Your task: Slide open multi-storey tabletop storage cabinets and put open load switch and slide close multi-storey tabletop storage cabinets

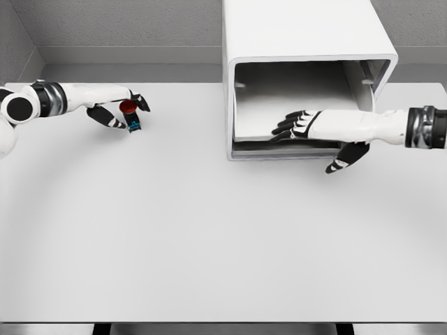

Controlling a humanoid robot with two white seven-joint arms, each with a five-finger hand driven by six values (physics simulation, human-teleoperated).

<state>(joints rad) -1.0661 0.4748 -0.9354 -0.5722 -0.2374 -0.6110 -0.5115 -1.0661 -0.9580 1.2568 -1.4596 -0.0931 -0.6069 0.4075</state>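
Head view, 1 frame. White worktop [209,237] fills most of it, grey wall behind.

Storage cabinet [307,70]: white box at the back of the worktop, right of centre, front facing the camera. The visible compartment is open, pale interior walls and floor exposed. A thin drawer front or tray lip [279,149] runs along the bottom edge of the opening. Can't tell how far it is pulled out. Only 1 level readable from this angle.

Right hand [307,129]: arm comes in from the right edge, roughly horizontal, forearm crossing the cabinet's right front corner. Fingers [288,125] extended and slightly spread, pointing left, lying inside the opening just above the lower lip. Thumb [343,159] hangs down outside and below the lip, apart from the fingers. Nothing gripped that I can see. Contact between fingertips and the compartment floor not resolvable.

Left hand [120,106]: arm enters from the left edge, upper left of the frame, well apart from the cabinet. Fingers curled around the load switch [130,116], a small part with a red round cap on top and a dark body with a blue bit at the bottom. Switch sits between thumb side and finger side, upright or nearly so. It is at or just above the worktop surface, can't tell whether it is touching.

Switch is far left, cabinet opening centre-right, clear worktop between them.
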